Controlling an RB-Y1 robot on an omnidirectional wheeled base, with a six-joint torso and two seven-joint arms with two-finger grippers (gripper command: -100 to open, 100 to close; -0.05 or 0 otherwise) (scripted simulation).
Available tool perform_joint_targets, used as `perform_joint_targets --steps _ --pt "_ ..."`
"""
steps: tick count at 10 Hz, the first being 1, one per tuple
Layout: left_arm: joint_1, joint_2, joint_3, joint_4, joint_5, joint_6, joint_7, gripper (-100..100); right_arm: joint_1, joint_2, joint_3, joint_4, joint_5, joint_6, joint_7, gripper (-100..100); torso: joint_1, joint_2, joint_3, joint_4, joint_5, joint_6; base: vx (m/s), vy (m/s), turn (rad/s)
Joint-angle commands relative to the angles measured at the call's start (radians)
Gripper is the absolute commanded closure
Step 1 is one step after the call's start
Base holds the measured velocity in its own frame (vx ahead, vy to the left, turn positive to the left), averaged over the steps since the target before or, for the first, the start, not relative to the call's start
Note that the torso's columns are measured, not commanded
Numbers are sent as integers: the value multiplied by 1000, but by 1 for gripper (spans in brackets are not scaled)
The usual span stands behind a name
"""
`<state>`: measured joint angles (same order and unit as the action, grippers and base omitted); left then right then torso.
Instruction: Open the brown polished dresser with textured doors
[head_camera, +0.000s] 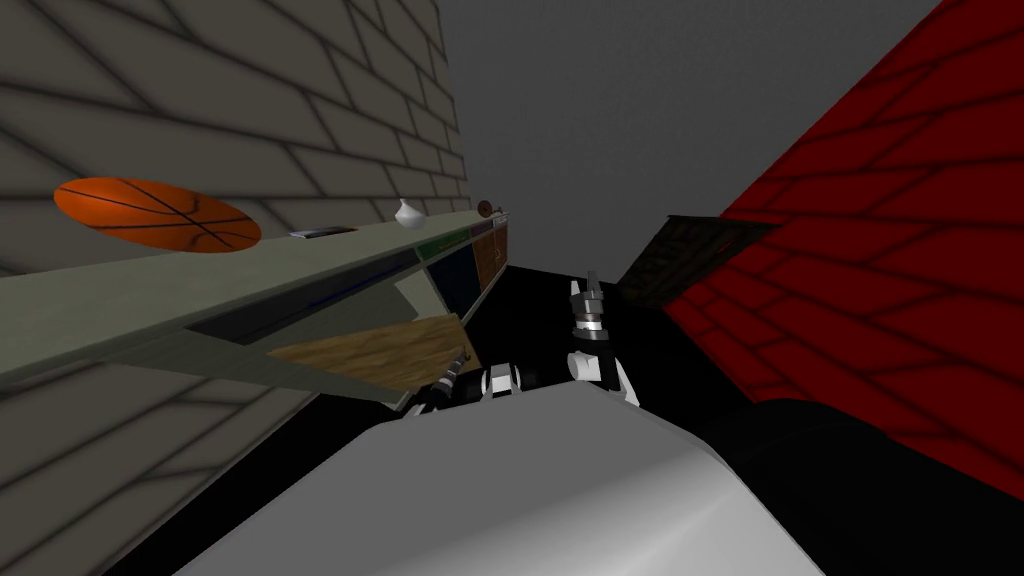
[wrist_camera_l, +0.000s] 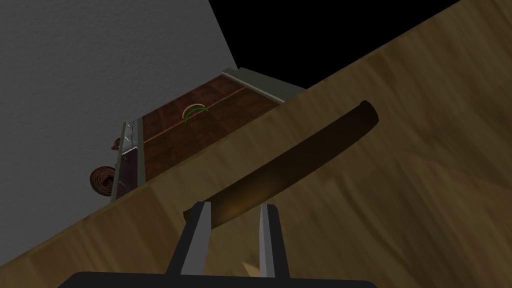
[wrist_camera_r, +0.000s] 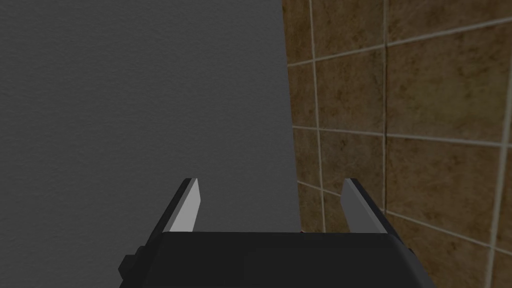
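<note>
A long dresser (head_camera: 250, 275) with a grey-green top runs along the brick wall on my left. One light brown wood-grain door (head_camera: 385, 352) stands swung out from its front, showing a pale grey-green inside behind it. My left gripper (head_camera: 452, 372) is at that door's outer edge. In the left wrist view the same door (wrist_camera_l: 400, 165) carries a dark brown bar handle (wrist_camera_l: 300, 152), and my left gripper (wrist_camera_l: 234, 214) is partly open at the handle's near end, not gripping it. My right gripper (head_camera: 590, 290) is held up in front of me, open and empty (wrist_camera_r: 270, 200).
On the dresser top lie a basketball (head_camera: 155, 213), a flat dark item (head_camera: 322, 232), a white vase (head_camera: 407, 213) and a small brown round thing (head_camera: 485, 207). Further dark brown doors (wrist_camera_l: 200, 120) stay flush. A red wall (head_camera: 880, 260) stands to my right, black floor between.
</note>
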<state>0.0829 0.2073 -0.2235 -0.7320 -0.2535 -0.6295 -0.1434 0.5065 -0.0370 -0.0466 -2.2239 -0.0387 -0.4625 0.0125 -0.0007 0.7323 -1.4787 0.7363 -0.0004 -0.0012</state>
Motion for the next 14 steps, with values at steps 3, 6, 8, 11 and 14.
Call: perform_joint_targets --steps 3,6,8,11,14 --pt "4 50 -58 -89 -25 57 71 -100 0 0 0 0 0 0 0 0 2 5 2 0 3 3 -150 87 -117" --pt "-24 80 -66 -121 -20 110 114 -100 0 0 0 0 0 0 0 0 -4 1 0 2 -1 2 -91 -39 -45" --pt "-52 109 -74 -154 -16 162 158 -100 0 0 0 0 0 0 0 0 1 5 2 3 0 3 -93 -34 -79" --pt "-80 138 -82 -187 -12 213 202 -100 0 0 0 0 0 0 0 0 2 6 3 2 1 1 -82 -11 -37" --pt "-98 161 -86 -205 -8 241 230 -100 0 0 0 0 0 0 0 0 0 7 3 2 0 1 -87 -19 -59"
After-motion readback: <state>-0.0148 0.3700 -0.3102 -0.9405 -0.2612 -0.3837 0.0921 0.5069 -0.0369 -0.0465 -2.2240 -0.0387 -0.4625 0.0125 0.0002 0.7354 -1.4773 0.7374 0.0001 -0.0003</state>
